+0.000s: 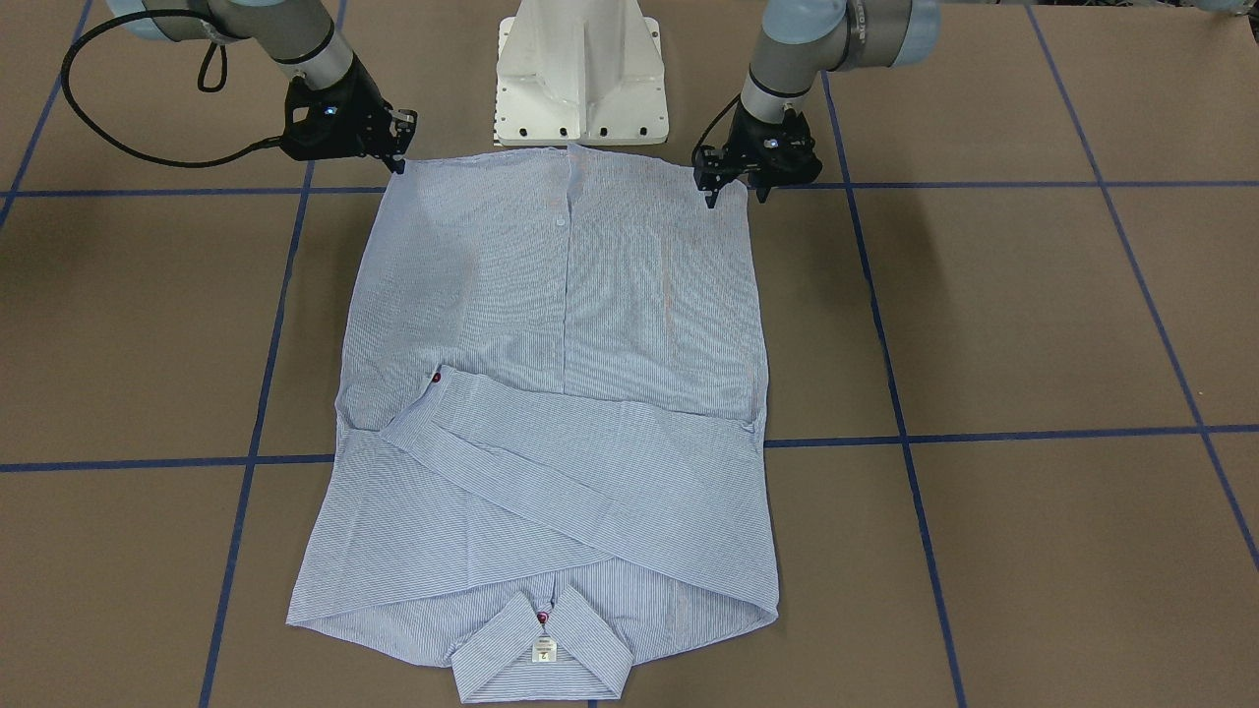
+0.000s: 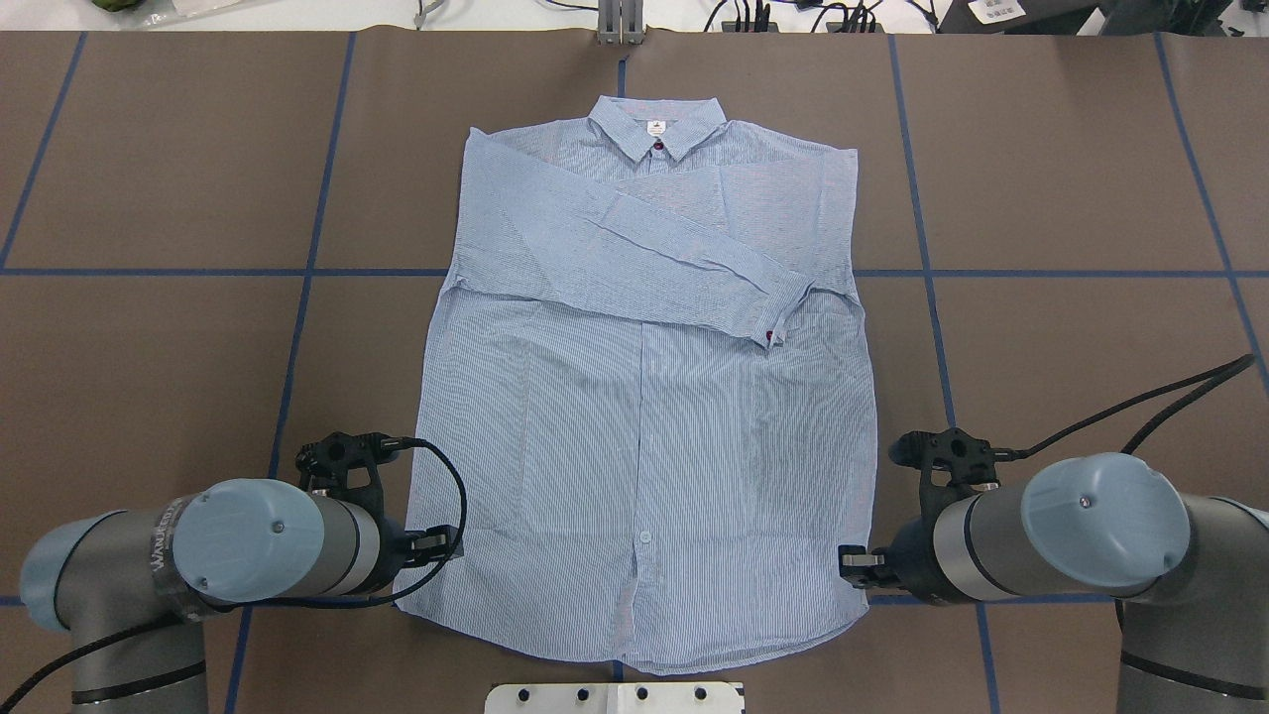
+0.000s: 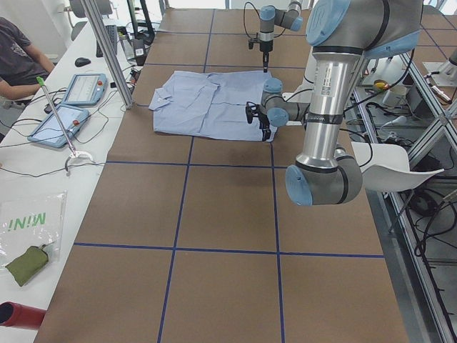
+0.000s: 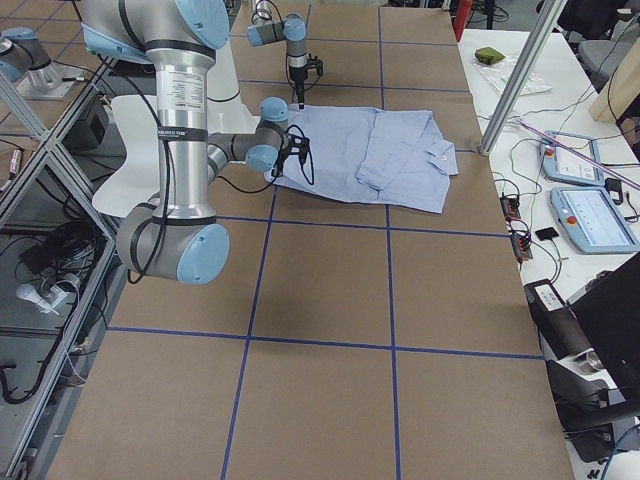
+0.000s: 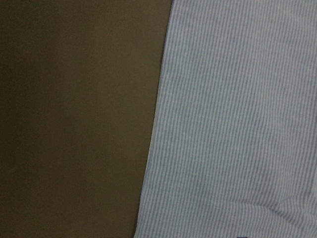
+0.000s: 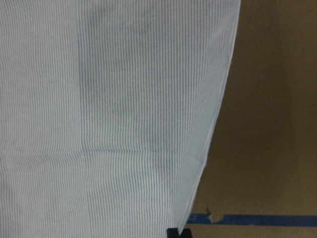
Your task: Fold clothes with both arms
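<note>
- Looking down from overhead, you see the shirt (image 2: 644, 426) spread flat and front-up on the desk (image 2: 149, 198), midway between the desk's two ends. Its hem lies by the edge where the robot stands and its collar (image 2: 656, 124) points toward the opposite edge.
- You find one sleeve (image 2: 634, 253) folded slantwise across the chest, and its cuff ends at a red button (image 2: 771, 338).
- You can make out a small white label (image 1: 544, 649) inside the collar, with another red button (image 1: 542, 618) just beside it.
- Your left pincer (image 1: 736, 195) points down at the hem corner on the robot's left. Its fingers (image 1: 711, 194) stand apart, one tip at the cloth's edge and the other over bare desk just beside it.
- Your right pincer (image 1: 398, 162) sits at the other hem corner, its tip at the cloth's edge. It shows side-on, with its fingers together.
- Your left wrist camera shows the shirt's side edge with bare desk beside it.
- Your right wrist camera shows the same, with a dark fingertip (image 6: 177, 233) at the cloth's edge near a blue tape line (image 6: 257, 218).
- You see the left arm (image 2: 228, 540) and the right arm (image 2: 1071, 531) bent low on either side of the hem.
- You see the white pedestal base (image 1: 580, 79) just beyond the hem, between the arms.
</note>
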You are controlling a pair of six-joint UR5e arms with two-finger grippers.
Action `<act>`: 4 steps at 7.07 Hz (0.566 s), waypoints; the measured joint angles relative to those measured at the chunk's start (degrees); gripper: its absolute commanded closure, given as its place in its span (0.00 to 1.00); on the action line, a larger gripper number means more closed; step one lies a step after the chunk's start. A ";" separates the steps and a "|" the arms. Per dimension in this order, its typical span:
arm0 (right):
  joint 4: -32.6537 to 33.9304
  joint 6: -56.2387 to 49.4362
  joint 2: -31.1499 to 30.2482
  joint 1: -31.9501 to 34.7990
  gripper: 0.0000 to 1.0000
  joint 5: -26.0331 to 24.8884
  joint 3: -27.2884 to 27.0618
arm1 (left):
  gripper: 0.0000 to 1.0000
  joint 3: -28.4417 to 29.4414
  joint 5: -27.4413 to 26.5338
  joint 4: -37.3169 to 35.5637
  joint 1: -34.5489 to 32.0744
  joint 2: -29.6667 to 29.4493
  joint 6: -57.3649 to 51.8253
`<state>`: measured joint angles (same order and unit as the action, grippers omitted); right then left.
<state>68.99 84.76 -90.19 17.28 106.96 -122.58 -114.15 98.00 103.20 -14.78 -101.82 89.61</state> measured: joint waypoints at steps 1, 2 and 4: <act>0.00 0.00 0.01 0.10 1.00 0.06 0.00 | 0.29 0.06 0.02 -0.55 0.05 -0.14 0.03; 0.00 -0.02 0.01 0.22 1.00 0.11 -0.07 | 0.31 0.16 0.05 -0.87 0.11 -0.29 0.03; 0.00 -0.18 0.02 0.42 1.00 0.24 -0.24 | 0.37 0.51 0.06 -1.05 0.13 -0.38 -0.02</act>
<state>68.99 84.58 -90.18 17.70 107.20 -122.83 -113.64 98.07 102.15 -14.66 -102.20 89.59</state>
